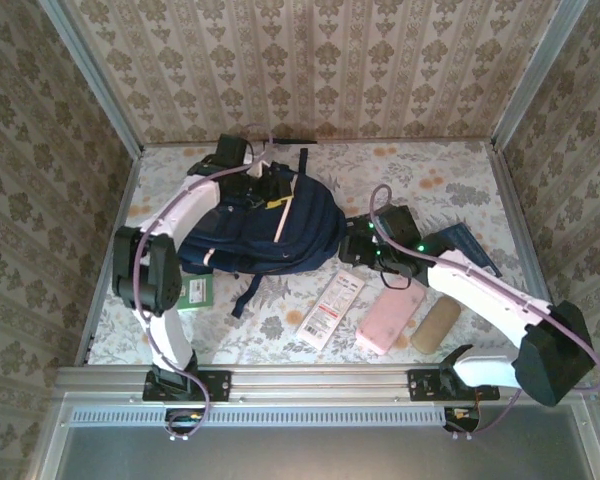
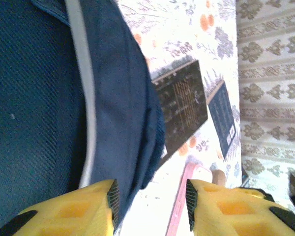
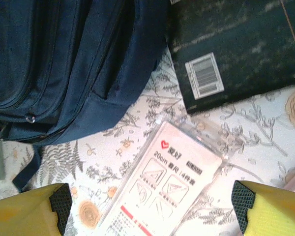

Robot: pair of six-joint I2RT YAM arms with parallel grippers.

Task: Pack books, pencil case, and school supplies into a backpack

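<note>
The long white packet (image 3: pixel 162 187) is seen flat on the worktop (image 1: pixel 450 180) beside the backpack (image 1: pixel 270 225), directly beneath the spread right hand (image 3: pixel 151 204) with its long axis slanted to the finger line, while the left hand (image 2: pixel 150 199) is held parted over the backpack's far end.

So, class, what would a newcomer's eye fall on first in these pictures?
The large navy blue fabric backpack lies left of centre, by far the biggest thing. Along the near edge lie a long flat white packet with red print, a pink rectangular soft pouch and a tan cylindrical pouch.
</note>
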